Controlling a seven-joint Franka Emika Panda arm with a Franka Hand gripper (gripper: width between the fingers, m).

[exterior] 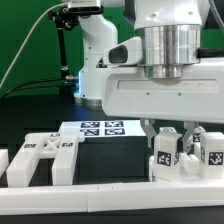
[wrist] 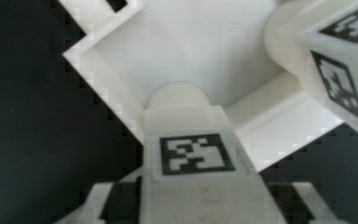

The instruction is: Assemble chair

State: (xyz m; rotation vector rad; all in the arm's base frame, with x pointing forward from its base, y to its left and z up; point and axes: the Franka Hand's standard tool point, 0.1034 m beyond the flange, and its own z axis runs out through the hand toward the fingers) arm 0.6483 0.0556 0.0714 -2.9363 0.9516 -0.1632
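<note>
Gripper (exterior: 167, 138) sits low over the tagged leg (wrist: 197, 150), fingers (wrist: 115, 203) tight on both sides, gripping it by the look. Second tagged part (exterior: 210, 150) stands just beside.

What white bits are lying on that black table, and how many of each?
Slotted flat panel: 1
Tagged blocky parts: 2
Piece cut off at the exterior view's left edge: 1
Marker board: 1
White rail: 1
Total: 6

Marker board (exterior: 100, 128), black table (exterior: 112, 160), white rail (exterior: 90, 202)
</note>
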